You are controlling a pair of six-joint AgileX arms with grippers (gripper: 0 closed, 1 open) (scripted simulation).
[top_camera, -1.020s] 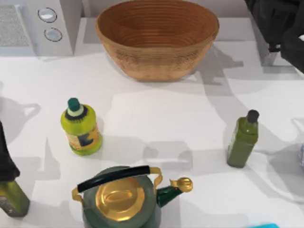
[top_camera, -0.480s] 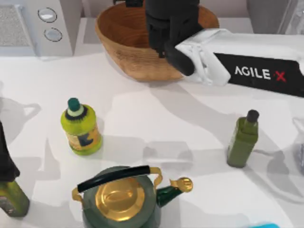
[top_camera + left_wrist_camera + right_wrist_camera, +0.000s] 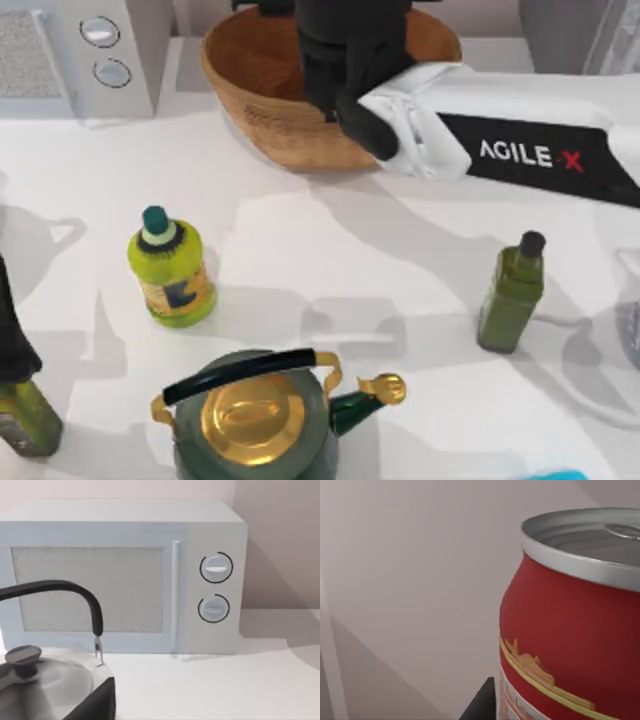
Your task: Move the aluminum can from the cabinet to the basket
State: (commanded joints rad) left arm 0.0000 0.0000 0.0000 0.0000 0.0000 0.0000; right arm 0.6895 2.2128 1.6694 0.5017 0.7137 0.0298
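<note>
The aluminum can [image 3: 570,630], red with a silver top, is very close in the right wrist view, with one black fingertip [image 3: 482,705] against its lower side. My right gripper [image 3: 345,60] hangs over the middle of the tan woven basket [image 3: 270,130] at the back of the table, shut on the can. In the top view the arm's black wrist hides the can. A grey corner of the cabinet [image 3: 555,30] is at the back right. My left arm is parked over the table's left side.
A white microwave [image 3: 110,50] stands at the back left. A yellow-green bottle [image 3: 172,265] is left of centre, an olive bottle [image 3: 512,295] at the right, another olive bottle [image 3: 22,420] at the front left, and a green-and-gold kettle [image 3: 255,415] at the front.
My right arm has swung from the back right corner across to above the basket, carrying the can, then edged slightly further left. Nothing on the table moved.
</note>
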